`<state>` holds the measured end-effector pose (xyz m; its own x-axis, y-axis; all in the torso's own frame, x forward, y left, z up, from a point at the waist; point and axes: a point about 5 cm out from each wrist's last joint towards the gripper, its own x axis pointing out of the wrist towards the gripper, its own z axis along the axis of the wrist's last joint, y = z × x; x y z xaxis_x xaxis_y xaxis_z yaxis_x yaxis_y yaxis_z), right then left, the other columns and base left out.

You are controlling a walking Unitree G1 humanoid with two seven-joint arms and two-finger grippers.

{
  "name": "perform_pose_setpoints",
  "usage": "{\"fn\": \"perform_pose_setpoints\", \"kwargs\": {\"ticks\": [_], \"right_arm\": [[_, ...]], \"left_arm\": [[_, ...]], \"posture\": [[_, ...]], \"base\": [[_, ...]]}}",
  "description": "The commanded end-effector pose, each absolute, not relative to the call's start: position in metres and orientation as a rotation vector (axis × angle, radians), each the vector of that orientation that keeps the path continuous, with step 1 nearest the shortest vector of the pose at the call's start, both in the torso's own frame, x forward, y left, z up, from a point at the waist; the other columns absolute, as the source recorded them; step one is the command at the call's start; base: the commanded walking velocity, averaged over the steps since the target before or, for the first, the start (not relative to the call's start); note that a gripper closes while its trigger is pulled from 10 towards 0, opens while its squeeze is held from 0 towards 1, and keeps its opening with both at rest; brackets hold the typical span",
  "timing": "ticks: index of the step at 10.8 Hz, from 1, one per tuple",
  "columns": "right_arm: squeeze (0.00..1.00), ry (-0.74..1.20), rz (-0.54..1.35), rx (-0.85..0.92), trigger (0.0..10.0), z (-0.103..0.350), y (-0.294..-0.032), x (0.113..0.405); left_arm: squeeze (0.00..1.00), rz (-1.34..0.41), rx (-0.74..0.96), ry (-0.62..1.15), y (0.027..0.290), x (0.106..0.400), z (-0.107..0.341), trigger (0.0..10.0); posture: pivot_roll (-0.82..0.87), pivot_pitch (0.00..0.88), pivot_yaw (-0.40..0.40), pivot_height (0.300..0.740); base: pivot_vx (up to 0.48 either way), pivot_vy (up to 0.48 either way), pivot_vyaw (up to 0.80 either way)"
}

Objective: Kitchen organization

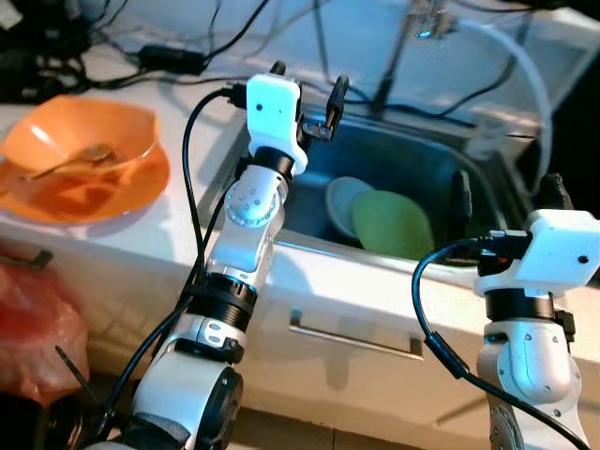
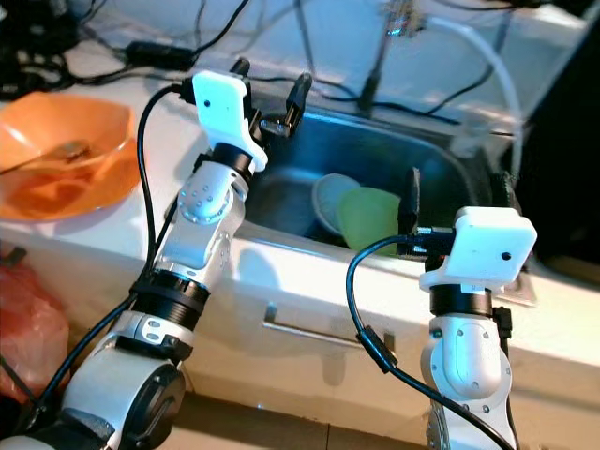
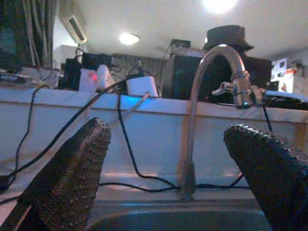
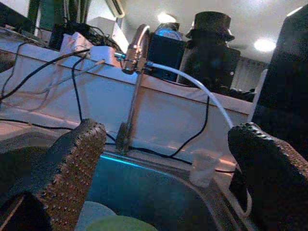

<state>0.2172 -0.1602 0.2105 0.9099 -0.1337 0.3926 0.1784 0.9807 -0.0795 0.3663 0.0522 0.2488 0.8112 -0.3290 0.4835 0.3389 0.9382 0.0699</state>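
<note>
A steel sink point(image 1: 417, 155) is set into the white counter before me. In its basin a green plate point(image 1: 394, 223) leans over a pale plate point(image 1: 341, 201). My left gripper point(image 1: 309, 80) hovers open over the sink's back left corner, with nothing between its fingers; along them the left wrist view shows the curved faucet point(image 3: 211, 62). At the sink's front right edge my right gripper point(image 1: 506, 192) is raised and open, holding nothing, a little to the right of the plates.
On the counter at left an orange bowl point(image 1: 80, 141) with a spoon point(image 1: 70, 164) sits on an orange plate point(image 1: 112, 192). Black cables run along the back wall. A white hose point(image 1: 520, 66) arcs from the faucet. A drawer handle point(image 1: 354, 339) is below; a red bag point(image 1: 33, 328) lies lower left.
</note>
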Motion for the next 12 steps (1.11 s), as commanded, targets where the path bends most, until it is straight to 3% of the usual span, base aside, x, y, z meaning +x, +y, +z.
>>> {"fn": "perform_pose_setpoints", "kwargs": {"ticks": [1, 5, 11, 12], "right_arm": [[0.0, -0.383, -0.176, -0.129, 10.0, 0.2094, -0.1629, 0.2174], [0.0, -0.383, -0.176, -0.127, 10.0, 0.2095, -0.1629, 0.2176], [0.0, -0.389, -0.18, -0.132, 10.0, 0.2106, -0.1634, 0.2176], [0.0, -0.389, -0.181, -0.133, 10.0, 0.2106, -0.1635, 0.2176]], "left_arm": [[0.0, -0.384, -0.025, -0.519, 0.045, 0.363, 0.2511, 10.0], [0.0, -0.364, -0.024, -0.481, 0.0462, 0.3673, 0.2482, 10.0], [0.0, -0.368, -0.005, -0.45, 0.0434, 0.3698, 0.2451, 10.0], [0.0, -0.38, 0.005, -0.465, 0.0422, 0.3688, 0.246, 10.0]], "posture": [[0.1, 0.0, -0.116, 0.74], [0.1, 0.0, -0.117, 0.74], [0.09, 0.0, -0.11, 0.74], [0.09, 0.0, -0.109, 0.74]], "base": [[0.0, 0.0, 0.0], [0.0, 0.0, 0.0], [0.0, 0.454, 0.0], [0.0, 0.0, 0.0]]}}
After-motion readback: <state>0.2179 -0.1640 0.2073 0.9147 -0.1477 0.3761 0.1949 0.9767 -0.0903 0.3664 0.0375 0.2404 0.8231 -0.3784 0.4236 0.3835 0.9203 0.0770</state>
